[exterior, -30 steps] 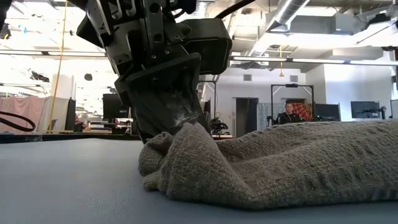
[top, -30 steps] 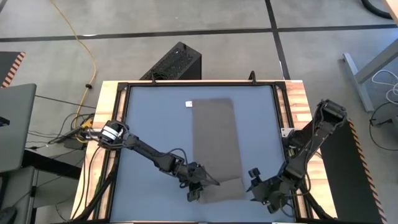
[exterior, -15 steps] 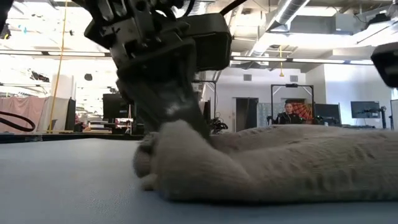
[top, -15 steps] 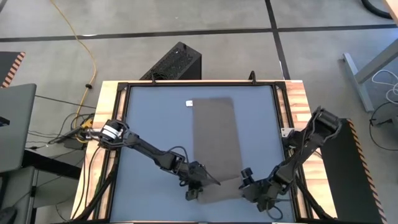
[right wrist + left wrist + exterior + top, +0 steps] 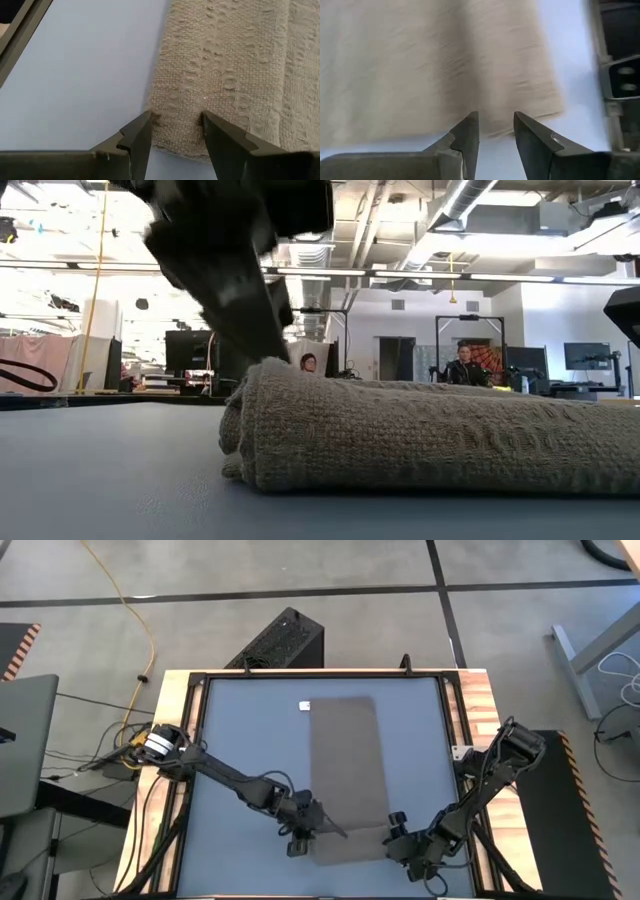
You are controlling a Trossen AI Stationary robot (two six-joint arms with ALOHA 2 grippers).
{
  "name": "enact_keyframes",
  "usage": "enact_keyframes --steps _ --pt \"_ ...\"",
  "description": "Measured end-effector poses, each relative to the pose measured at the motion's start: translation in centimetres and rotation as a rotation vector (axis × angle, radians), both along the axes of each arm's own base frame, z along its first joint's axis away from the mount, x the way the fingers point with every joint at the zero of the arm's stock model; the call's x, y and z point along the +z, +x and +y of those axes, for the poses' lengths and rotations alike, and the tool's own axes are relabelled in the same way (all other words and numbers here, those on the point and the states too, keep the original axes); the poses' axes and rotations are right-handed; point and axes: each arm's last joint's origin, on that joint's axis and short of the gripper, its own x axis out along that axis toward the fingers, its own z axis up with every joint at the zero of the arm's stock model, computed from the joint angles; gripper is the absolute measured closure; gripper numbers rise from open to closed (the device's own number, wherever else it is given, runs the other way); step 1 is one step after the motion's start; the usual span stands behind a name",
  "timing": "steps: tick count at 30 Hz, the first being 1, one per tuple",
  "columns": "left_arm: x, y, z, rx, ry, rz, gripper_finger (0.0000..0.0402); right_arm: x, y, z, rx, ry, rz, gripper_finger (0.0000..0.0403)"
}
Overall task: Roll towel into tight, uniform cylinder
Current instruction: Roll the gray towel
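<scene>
We have both arms down at the near end of the towel [image 5: 347,780], one per corner, which makes sense for rolling: working the two ends together should keep the roll even across its width. The left gripper [image 5: 305,832] sits at the left near corner, jaws apart with a narrow gap, nothing clamped; in its wrist view the towel edge lies just ahead of the fingertips [image 5: 470,131]. We judge it is free of the cloth and set for the next tuck. The right gripper [image 5: 398,837] is at the right near corner, jaws apart, straddling the folded edge without pinching it as far as we can tell, fingertips [image 5: 142,131] just at the cloth. The towel lies lengthwise down the middle of the blue-grey surface [image 5: 245,740], far end flat, small white tag [image 5: 304,706] just off its far left corner. The near end is turned over into a low, thick first fold [image 5: 420,435], fairly even along its length, rounded at the left end, coarse waffle weave showing. Looks like an early stage; most of the length is still unrolled.
</scene>
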Motion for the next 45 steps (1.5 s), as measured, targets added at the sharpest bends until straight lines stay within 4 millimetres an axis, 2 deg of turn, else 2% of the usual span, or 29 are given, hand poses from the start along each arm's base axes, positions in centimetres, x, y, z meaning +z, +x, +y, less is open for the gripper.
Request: enact_keyframes --steps 8,12,16,21,28,30,35,39,43,45 --pt "1.0 -1.3 -4.7 -0.064 0.115 -0.206 0.0292 -0.2 0.3 -0.2 -0.013 -0.003 0.004 0.0204" --pt "1.4 -1.8 -7.2 -0.128 0.236 -0.389 0.0292 -0.2 0.6 -0.4 -0.024 0.003 0.006 0.0204" --pt "0.4 -2.0 -8.8 -0.195 0.325 -0.451 0.0289 -0.1 0.8 -0.5 -0.035 0.016 0.001 0.0205" --pt "0.1 -1.2 -9.0 -0.196 0.346 -0.377 0.0268 -0.2 0.8 -0.5 -0.057 0.033 0.004 0.0205" --pt "-2.5 -0.6 -9.6 -0.232 0.403 -0.271 0.0222 -0.1 0.8 -0.5 -0.06 0.039 0.001 0.0205" --pt "-2.7 -0.7 -9.5 -0.23 0.415 -0.254 0.0216 -0.2 0.8 -0.5 -0.06 0.039 0.001 0.0205" --pt "-3.3 -1.1 -9.1 -0.189 0.485 -0.205 0.0214 -0.1 0.9 -0.5 -0.062 0.04 0.0 0.0205" --pt "-5.1 -0.9 -9.4 -0.202 0.464 -0.172 0.0214 -0.2 0.9 -0.6 -0.079 0.051 0.001 0.0212" --pt "-5.7 -0.7 -9.5 -0.206 0.459 -0.168 0.0218 -0.2 0.9 -0.6 -0.115 0.072 0.011 0.0237" --pt "-5.8 -0.8 -9.4 -0.189 0.483 -0.164 0.0233 -0.2 0.8 -0.6 -0.139 0.089 0.021 0.026"
